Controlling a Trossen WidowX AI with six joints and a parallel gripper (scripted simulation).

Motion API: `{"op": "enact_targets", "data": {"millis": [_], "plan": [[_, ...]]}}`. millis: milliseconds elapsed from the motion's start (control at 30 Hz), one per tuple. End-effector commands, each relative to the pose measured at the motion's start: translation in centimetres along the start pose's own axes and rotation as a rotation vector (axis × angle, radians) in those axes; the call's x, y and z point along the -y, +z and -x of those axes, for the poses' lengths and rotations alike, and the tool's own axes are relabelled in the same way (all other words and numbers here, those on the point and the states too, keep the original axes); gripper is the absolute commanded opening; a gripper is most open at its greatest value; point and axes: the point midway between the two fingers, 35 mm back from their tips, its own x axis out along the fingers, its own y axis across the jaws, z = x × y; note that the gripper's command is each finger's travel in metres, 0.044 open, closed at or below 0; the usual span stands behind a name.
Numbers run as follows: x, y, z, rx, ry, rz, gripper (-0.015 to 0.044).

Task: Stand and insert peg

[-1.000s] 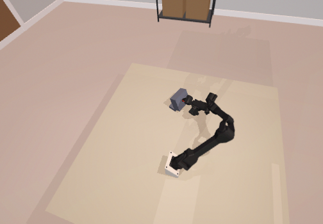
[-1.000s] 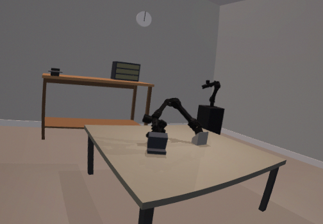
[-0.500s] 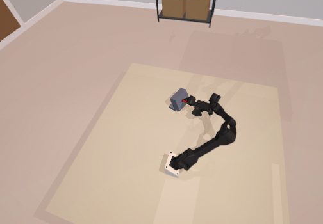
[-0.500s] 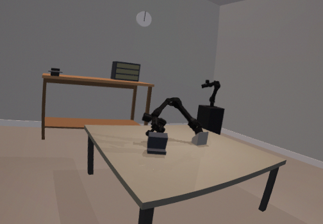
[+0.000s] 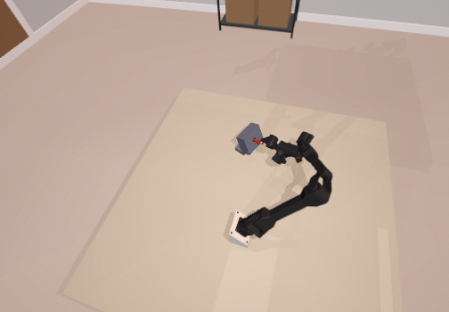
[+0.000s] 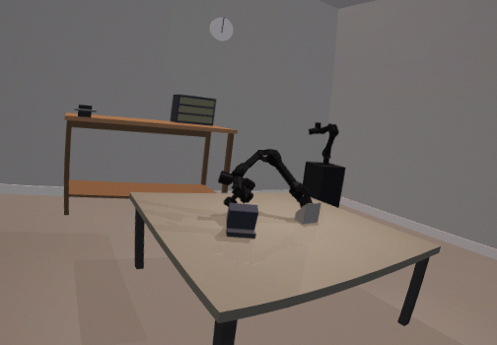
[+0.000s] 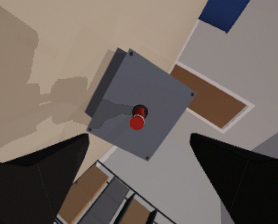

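Note:
The red peg (image 5: 257, 141) (image 7: 136, 123) sits in the hole in the face of the grey-blue sloped panel (image 5: 248, 134) (image 6: 242, 218) (image 7: 162, 102). Its white-banded end sticks out towards the wrist camera, and its plain end is hidden inside the hole. How deep that end sits cannot be seen. My gripper (image 5: 265, 142) (image 7: 140, 138) is open and empty. Its fingers stand wide apart in the wrist view, one on each side of the peg's line, touching neither peg nor panel. In the exterior view the panel hides the peg.
The panel's foot rests on the table (image 5: 178, 201) (image 6: 316, 262). The arm's white base plate (image 5: 240, 239) stands on the table at the arm's foot. A shelf rack (image 5: 256, 28), a workbench (image 6: 148, 119) and a second arm on a black pedestal (image 6: 322, 183) are away from the table.

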Motion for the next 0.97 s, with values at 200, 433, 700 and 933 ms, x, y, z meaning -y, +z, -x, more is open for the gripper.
{"op": "enact_targets", "data": {"millis": [200,433,700,933], "plan": [[0.0,-0.1,2.3,-0.005,-0.001,0.004,0.044],[-0.1,0.1,3.6,-0.005,-0.001,0.003,0.044],[-0.1,0.1,4.9,-0.005,0.0,0.003,0.044],[-0.1,0.1,4.9,-0.005,0.0,0.003,0.044]]}}
